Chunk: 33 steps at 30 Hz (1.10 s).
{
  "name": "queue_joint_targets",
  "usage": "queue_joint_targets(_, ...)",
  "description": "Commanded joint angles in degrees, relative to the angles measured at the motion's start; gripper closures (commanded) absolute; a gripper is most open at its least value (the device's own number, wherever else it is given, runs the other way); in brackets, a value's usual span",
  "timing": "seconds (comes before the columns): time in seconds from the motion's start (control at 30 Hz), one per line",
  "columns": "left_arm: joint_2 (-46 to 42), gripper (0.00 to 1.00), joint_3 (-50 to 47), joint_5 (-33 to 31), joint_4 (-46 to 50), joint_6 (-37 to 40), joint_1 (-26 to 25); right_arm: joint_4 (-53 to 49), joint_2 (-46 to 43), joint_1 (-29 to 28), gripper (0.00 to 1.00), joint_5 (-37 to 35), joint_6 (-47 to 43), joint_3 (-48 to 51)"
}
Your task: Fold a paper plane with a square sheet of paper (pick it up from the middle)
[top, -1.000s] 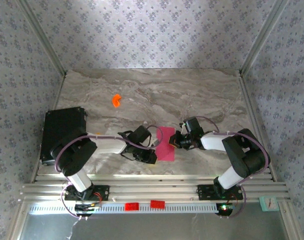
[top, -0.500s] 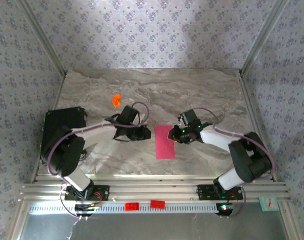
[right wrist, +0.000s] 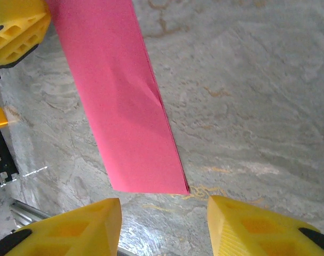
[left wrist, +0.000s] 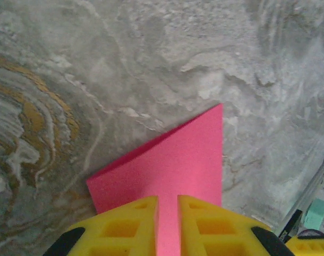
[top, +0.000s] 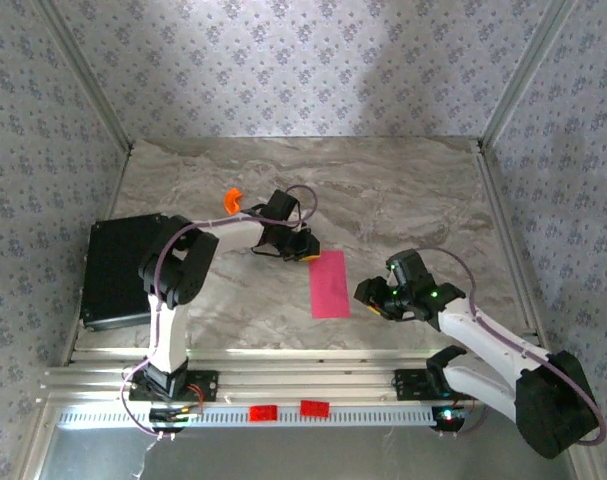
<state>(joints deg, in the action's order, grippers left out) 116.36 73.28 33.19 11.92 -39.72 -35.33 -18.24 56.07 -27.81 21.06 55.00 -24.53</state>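
The square sheet of paper lies flat on the marble table, folded in half into a narrow magenta rectangle, with no paper plane shape to it. My left gripper sits at the sheet's far end. In the left wrist view its yellow fingers are over the paper, nearly together with a thin slit between them. My right gripper is just right of the sheet's near end. It stands open with bare table between its fingers, short of the paper's corner.
A small orange plastic piece lies at the far left of the table. A black box sits at the left edge. An aluminium rail runs along the near edge, and patterned walls close in the sides.
My left gripper swung from the sheet's near-left side round to its far end. My right gripper let go of the paper's right edge, pulled back toward the near right and opened.
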Motion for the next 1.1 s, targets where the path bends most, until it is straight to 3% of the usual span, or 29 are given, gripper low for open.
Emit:
queue_joint_targets(0.0,0.79,0.83,1.65,-0.37,3.8,0.91,0.29,0.72,0.96,-0.55,0.52,3.0,3.0,0.33)
queue_joint_targets(0.4,2.53,0.83,-4.09,-0.74,2.3,2.13,0.66,7.0,12.68,-2.77,0.47,8.03,2.74,-1.43)
queue_joint_targets(0.9,3.04,0.83,-4.77,-0.76,2.81,2.56,0.7,13.12,18.76,-2.25,0.49,10.42,3.03,-1.79)
queue_joint_targets(1.07,3.08,0.83,-4.54,-0.67,2.93,2.74,0.69,13.7,18.21,-2.09,0.61,10.3,2.88,-1.96)
